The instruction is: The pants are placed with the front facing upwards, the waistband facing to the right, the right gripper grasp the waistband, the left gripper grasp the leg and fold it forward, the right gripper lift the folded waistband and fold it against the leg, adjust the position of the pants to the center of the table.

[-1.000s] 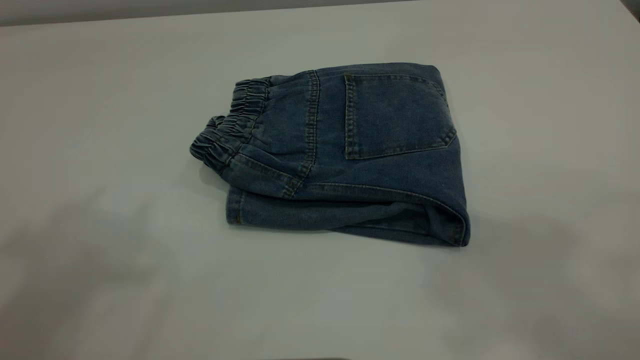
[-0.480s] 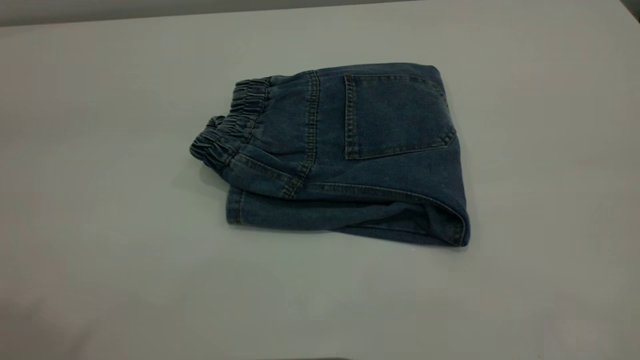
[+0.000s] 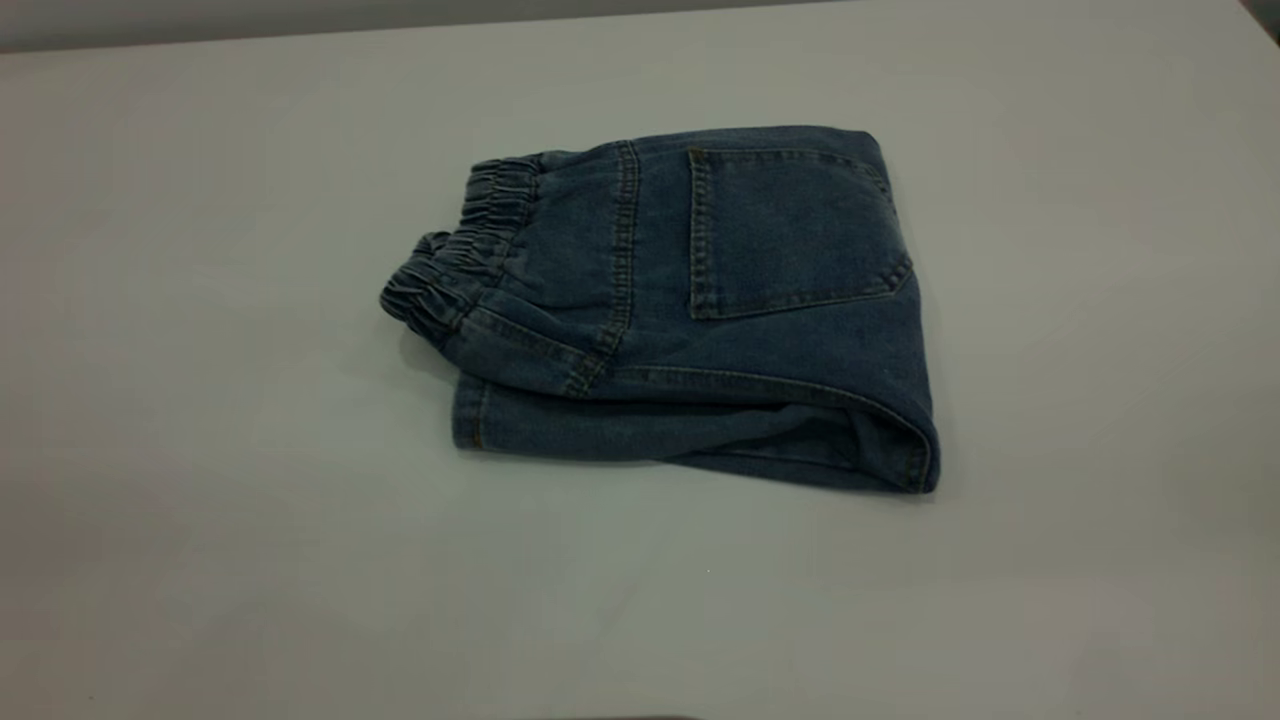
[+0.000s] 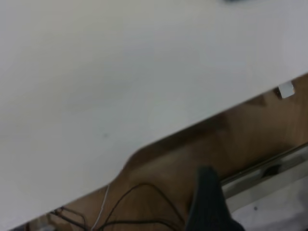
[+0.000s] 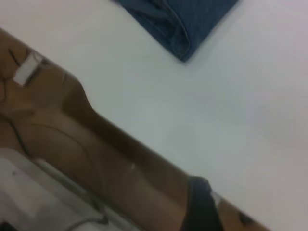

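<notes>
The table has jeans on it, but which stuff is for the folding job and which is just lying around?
For the job:
- the pants, folded, back pocket up
- the waistband, at their left end
- the table under them
- the left gripper and right gripper, both back past the table edge

Just lying around:
- cables on the brown floor

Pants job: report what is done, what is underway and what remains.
Done: the pants lie folded in a compact stack, back pocket up, waistband over the leg layers. They sit near the middle of the table.
Underway: nothing grips them. Both wrist views look along the table edge, each showing only a dark tip of its own end effector.
Left: by the look of it, nothing beyond parking the arms.
</notes>
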Tool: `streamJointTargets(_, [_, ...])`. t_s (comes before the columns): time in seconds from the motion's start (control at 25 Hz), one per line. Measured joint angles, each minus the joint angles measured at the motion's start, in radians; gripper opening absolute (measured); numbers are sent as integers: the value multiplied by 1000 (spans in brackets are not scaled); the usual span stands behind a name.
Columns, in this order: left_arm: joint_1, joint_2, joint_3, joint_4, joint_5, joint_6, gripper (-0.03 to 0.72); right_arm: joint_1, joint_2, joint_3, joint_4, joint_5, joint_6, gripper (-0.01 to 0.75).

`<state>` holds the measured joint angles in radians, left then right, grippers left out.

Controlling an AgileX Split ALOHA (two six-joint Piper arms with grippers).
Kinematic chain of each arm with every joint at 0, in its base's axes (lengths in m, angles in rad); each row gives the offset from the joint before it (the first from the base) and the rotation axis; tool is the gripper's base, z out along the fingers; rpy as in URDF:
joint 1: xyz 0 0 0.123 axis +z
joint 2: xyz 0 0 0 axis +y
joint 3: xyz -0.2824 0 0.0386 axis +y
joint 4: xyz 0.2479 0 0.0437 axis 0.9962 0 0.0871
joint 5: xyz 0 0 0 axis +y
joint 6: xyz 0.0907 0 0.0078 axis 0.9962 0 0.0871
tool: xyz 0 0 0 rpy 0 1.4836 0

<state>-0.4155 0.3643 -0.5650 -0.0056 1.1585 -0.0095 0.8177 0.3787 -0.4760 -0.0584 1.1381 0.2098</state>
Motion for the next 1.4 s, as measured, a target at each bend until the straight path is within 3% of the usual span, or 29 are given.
streamJointTargets(0.32, [0,-205,71,-4,-30,0,441,0,-42,0,11,-8,-30,452])
streamJointTargets(1.12, [0,-220,72,-5,-31,0,441,-2,-47,2,24,-11,-53,452])
streamJointTargets(1.2, [29,-225,72,-5,-31,0,441,-46,-55,2,33,-11,-55,452])
streamJointTargets(1.28, [103,-232,72,-5,-31,0,441,-146,-60,3,38,-11,-56,452])
streamJointTargets(1.4, [251,-246,72,-5,-31,1,441,-363,-83,6,40,-11,-59,452])
